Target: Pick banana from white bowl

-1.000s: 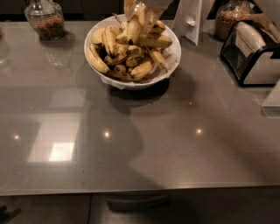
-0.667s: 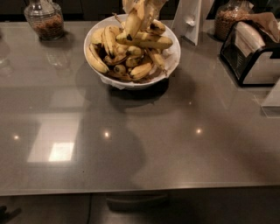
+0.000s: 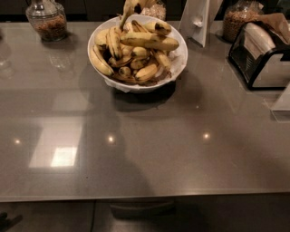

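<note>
Lifting banana out of white bowl (image 3: 180,56)

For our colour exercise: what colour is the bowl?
White bowl, camera view; lifted banana above its far rim.

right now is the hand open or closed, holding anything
hand: beyond the top edge of the view, above the far rim of the white bowl; closed, holding a banana.

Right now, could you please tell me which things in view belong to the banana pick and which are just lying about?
Belong to the job:
white bowl
banana, at the top edge above the bowl's far rim

Just lying about:
other bananas
left glass jar
right glass jar
white stand
black appliance
</note>
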You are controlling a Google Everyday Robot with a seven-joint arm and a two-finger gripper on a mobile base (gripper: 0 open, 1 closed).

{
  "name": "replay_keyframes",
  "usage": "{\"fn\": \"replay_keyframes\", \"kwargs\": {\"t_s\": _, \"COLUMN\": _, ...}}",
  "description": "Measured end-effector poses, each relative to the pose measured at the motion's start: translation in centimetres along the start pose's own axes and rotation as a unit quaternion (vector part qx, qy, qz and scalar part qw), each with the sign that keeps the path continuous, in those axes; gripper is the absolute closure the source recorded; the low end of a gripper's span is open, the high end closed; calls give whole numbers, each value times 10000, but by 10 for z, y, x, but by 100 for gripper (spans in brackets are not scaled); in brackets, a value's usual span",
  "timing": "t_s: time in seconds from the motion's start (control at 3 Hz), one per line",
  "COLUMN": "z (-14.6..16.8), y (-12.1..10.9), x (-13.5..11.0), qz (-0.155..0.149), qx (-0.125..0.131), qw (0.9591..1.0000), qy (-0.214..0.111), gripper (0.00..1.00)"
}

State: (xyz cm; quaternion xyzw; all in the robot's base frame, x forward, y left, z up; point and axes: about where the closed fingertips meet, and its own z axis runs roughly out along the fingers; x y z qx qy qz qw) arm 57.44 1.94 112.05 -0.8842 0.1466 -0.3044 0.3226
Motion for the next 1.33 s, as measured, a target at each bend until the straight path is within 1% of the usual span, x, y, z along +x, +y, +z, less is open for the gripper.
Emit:
{"fn": "replay_keyframes", "kwargs": {"t_s": 0.33, "z": -28, "y": -4, "x": -2, "qz": 59, "qx": 207, "qw": 9998, "qy": 20, "gripper": 100}}
{"fn": "replay_keyframes", "kwargs": {"t_s": 0.67, "z": -47, "y": 14, "x": -7, "qz": 197, "qx": 260, "qw": 9993, "qy": -209, "gripper": 100}}
{"fn": "replay_keyframes", "kwargs": {"t_s": 1.0, "z": -53, "y": 51, "x": -16, "qz": 401, "qx": 142, "qw": 9965, "qy": -716, "gripper": 100}}
{"fn": "replay_keyframes", "kwargs": {"t_s": 1.33, "z": -50, "y": 94, "x": -33, "qz": 587, "qx": -58, "qw": 9890, "qy": -1353, "gripper": 100}}
